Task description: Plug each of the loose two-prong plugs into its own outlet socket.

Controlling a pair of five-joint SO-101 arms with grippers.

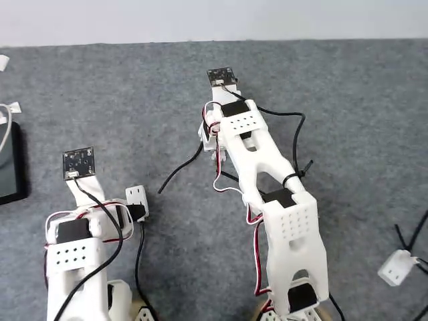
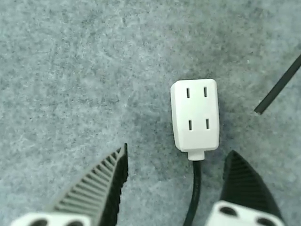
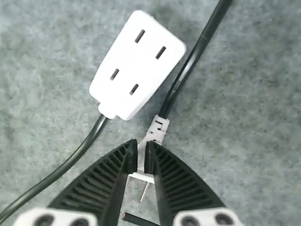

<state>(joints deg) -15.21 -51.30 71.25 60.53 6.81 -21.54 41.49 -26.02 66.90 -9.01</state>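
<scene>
White plug (image 3: 158, 130) in right gripper (image 3: 141, 147)

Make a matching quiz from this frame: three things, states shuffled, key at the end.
Things
1. left gripper
2. right gripper
3. white outlet by the left gripper

States
A. shut on a plug
B. lying flat, both sockets empty
C. open, holding nothing

Pairs: 1-C, 2-A, 3-B
</scene>
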